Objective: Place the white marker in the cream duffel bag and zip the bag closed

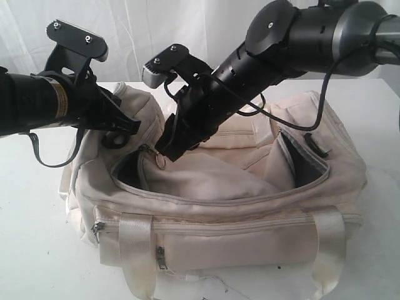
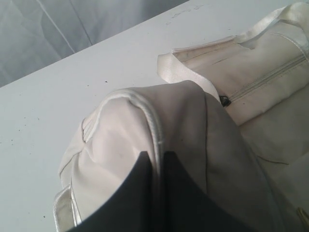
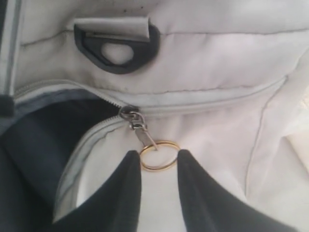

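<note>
The cream duffel bag [image 1: 250, 187], soft and limp, sits mid-worktop [image 1: 31, 250] with its main zip open. My right tool [image 3: 158, 166] straddles the gold pull ring [image 3: 157, 168] at the left end; I cannot tell if it is clamped. My left tool [image 2: 155, 157] pinches the end seam [image 2: 145, 111]. Pulling room lies rightward. I see no white marker.

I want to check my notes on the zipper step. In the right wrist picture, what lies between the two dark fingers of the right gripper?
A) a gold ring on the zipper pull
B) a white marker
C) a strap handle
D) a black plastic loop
A: the gold ring on the zipper pull of the bag sits in the gap of the right gripper, while the black loop lies apart, beyond the zipper.
</note>
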`<state>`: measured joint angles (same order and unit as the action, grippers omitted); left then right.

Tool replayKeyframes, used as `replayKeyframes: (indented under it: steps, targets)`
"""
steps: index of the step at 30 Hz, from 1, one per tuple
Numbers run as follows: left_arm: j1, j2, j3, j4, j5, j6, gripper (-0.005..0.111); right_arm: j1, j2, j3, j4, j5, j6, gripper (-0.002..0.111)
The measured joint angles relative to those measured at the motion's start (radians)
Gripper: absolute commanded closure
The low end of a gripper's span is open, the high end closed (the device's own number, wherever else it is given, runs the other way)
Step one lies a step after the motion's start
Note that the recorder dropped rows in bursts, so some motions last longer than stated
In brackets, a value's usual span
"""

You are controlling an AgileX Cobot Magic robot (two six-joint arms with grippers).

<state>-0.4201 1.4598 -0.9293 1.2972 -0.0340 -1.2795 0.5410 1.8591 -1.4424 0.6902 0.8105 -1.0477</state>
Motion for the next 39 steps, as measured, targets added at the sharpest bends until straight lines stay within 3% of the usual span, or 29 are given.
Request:
replayKeyframes:
  steps: [5, 15, 39]
  targets:
    - [0.0, 0.0, 0.0, 0.0, 0.0, 0.0, 0.107, 0.009, 0.013, 0.0, 0.006, 0.012, 0.006, 0.062]
    - [0.0, 0.0, 0.0, 0.0, 0.0, 0.0, 0.107, 0.052, 0.073, 0.0, -0.029, -0.003, 0.031, 0.062]
    - [0.0, 0.0, 0.0, 0.0, 0.0, 0.0, 0.107, 0.052, 0.106, 0.0, -0.147, -0.13, 0.085, 0.064]
